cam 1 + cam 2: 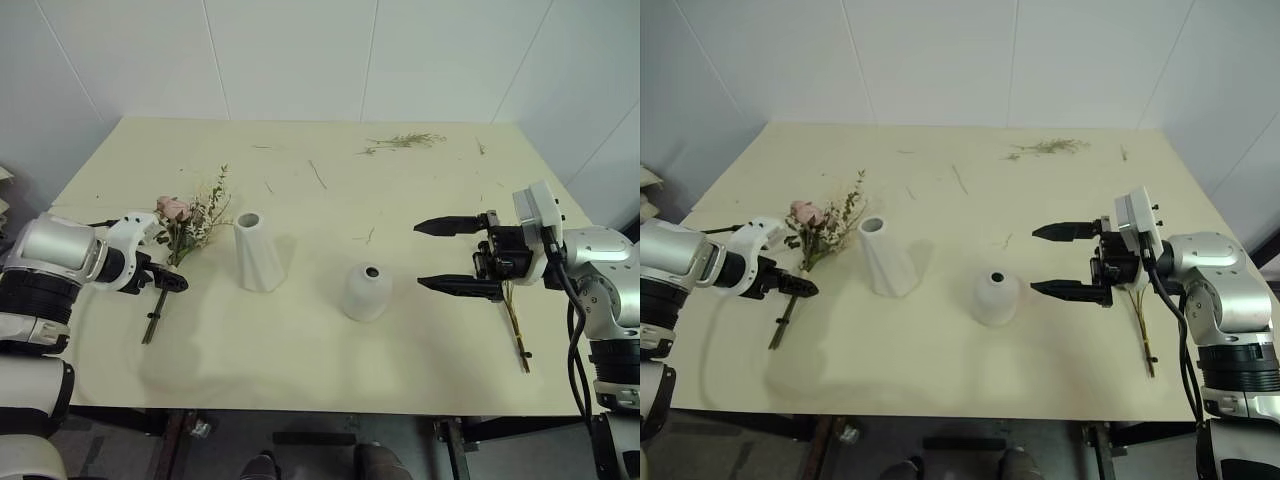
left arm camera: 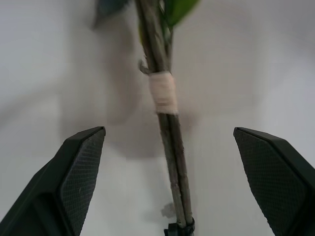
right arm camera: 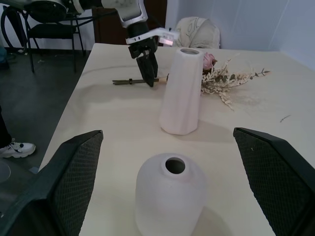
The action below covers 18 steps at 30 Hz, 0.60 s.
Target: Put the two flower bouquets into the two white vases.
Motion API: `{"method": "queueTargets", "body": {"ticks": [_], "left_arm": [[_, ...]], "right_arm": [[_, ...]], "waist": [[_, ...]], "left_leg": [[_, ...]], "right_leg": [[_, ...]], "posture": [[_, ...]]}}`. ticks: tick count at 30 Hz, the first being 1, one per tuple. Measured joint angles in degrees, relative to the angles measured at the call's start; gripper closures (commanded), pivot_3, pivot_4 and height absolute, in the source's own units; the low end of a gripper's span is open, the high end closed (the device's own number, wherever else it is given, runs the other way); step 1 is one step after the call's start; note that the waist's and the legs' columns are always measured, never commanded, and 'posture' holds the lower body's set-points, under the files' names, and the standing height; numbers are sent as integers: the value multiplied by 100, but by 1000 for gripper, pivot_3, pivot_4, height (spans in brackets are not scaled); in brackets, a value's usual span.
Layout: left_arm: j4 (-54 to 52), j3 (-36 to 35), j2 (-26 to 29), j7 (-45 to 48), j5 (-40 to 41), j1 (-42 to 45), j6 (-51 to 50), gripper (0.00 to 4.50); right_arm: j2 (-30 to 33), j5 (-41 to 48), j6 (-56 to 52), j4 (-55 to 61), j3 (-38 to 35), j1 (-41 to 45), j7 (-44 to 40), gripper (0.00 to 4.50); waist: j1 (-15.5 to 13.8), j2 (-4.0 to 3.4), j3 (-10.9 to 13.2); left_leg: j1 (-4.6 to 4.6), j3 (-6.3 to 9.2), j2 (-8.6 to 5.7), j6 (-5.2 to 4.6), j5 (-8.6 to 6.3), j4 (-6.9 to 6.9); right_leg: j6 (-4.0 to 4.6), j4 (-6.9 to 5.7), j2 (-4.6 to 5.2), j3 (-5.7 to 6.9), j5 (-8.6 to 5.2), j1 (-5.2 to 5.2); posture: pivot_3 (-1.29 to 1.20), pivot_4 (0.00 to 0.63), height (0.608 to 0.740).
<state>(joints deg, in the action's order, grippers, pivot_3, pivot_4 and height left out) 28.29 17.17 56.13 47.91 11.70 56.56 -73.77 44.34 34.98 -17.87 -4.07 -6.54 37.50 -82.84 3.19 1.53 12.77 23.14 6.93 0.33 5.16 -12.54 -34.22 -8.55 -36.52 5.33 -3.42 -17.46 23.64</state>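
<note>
Broadly, the cream worktop (image 1: 300, 350) carries everything. Tall vase (image 1: 258, 252) stands upright left of centre; round vase (image 1: 367, 291) stands upright just right of centre, its small hole facing up, the two apart.

Rose bunch (image 1: 187, 222) lies flat on the worktop left of the tall vase, heads toward the far side, stems trailing toward the near edge; it sits near the tall vase but not touching. Yellow bunch (image 1: 516, 325) lies flat near the right edge, partly hidden beneath the right arm (flower heads not discernible).

Left claw (image 1: 168, 283) is spread wide, pointing down over the rose stems; the left wrist view shows the taped stem running between the fingers (image 2: 78, 172), untouched by either. Right claw (image 1: 455, 256) is also spread, empty, held level above the worktop and pointing toward the round vase, well clear of it.

Dried twig scraps (image 1: 405, 142) lie scattered at the far side.
</note>
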Motion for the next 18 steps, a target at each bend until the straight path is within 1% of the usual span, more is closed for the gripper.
{"method": "queueTargets", "body": {"ticks": [3, 6, 7, 9, 10, 12, 13, 15, 16, 18], "left_arm": [[180, 110, 18, 133, -85, 1, 158, 619], [342, 192, 30, 235, -247, 17, 389, 1572], [409, 192, 30, 260, -299, 26, 451, 1834], [467, 193, 30, 302, -386, 28, 536, 2505], [531, 193, 30, 321, -419, 33, 578, 2756], [611, 186, 28, 350, -485, 41, 654, 3446], [635, 174, 25, 350, -516, 41, 685, 3696], [684, 135, 11, 355, -542, 41, 740, 4359], [762, 74, -8, 352, -544, 41, 787, 4448], [954, -115, -37, 321, -541, 41, 872, 4448]], "right_arm": [[-45, 28, -1, 62, 0, 0, 60, 0], [-74, 44, -1, 108, -1, -9, 117, 0], [-74, 46, -1, 142, -2, -17, 127, 0], [-84, 57, 1, 173, -5, -29, 157, 0], [-103, 69, 2, 174, -14, -29, 180, 0], [-117, 78, 3, 174, -19, -30, 208, 0], [-123, 81, 4, 174, -25, -31, 220, 0], [-136, 89, 7, 175, -28, -33, 235, 0], [-142, 89, 10, 175, -28, -33, 242, 0], [-143, 90, 15, 177, -34, -44, 258, 0]], "waist": [[0, 0, 0], [-5, 0, 0], [-5, 0, 0], [-4, 0, 0], [-4, 0, 0], [-5, 0, 0], [-6, 0, 0], [-10, 0, 0], [-12, 0, 0], [-11, 0, 0]], "left_leg": [[-1, 0, 0, 0, 0, -1], [-1, 0, -1, 0, 0, -1], [-1, 0, 0, 0, 0, -1], [-1, 0, -1, 0, 0, -1], [-1, 0, -1, 0, 0, -1], [-1, 0, -1, 0, 0, -1], [-1, 0, -1, 0, 0, -1], [-1, 0, -1, 0, 0, -2], [-1, 0, -1, 0, 0, -2], [-2, 0, -1, 0, 0, -4]], "right_leg": [[0, -1, 0, 0, 0, -1], [0, -2, 0, 0, 0, -1], [0, -1, 0, 0, 0, -1], [0, -1, 1, 0, 0, -1], [0, -1, 1, 0, 0, -1], [0, -1, 1, 0, 0, -1], [0, -1, 1, 0, 0, -1], [0, -2, 2, 0, 0, -1], [0, -3, 2, 0, 0, -1], [0, -7, 1, 0, 0, -1]], "posture": [[0, 150, 740], [0, 150, 740], [0, 150, 740], [0, 150, 740], [0, 150, 740], [0, 150, 740], [0, 150, 740], [0, 150, 740], [0, 150, 740], [0, 150, 740]]}}
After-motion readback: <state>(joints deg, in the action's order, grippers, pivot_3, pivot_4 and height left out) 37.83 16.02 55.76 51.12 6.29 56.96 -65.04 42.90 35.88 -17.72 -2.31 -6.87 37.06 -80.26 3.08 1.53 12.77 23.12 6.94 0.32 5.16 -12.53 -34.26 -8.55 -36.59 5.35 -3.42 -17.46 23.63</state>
